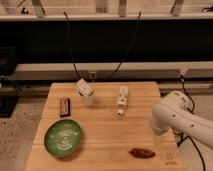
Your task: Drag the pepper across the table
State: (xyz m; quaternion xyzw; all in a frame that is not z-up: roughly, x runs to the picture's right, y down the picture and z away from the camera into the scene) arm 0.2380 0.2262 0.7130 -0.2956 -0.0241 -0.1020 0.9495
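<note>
- Pepper (142, 153): small, elongated, dark red-brown, glossy, tapered at one end. It lies flat on its side, long axis roughly parallel to the near edge of the desk (107, 125), close to that edge and towards the near right corner. Nothing touches it.
- Pincer (159, 138): at the lower end of the white arm (170, 117), over the right side of the desk. It sits just above and slightly right of the pepper and appears apart from it. Cannot tell whether it is open or closed, because the arm housing hides most of it.
- Task progress: judged at the approach stage. No contact with the pepper is visible. What is left is lowering onto it, pressing or gripping, and the whole drag across the desk.
- Room for the drag: open wood lies left of the pepper as far as the green plate (64, 137) by the near left corner.
- Other contents: a dark brown block (65, 106) near the left edge, a tilted pale cup (85, 90) towards the far edge, and a white object (121, 100) at mid-desk.
</note>
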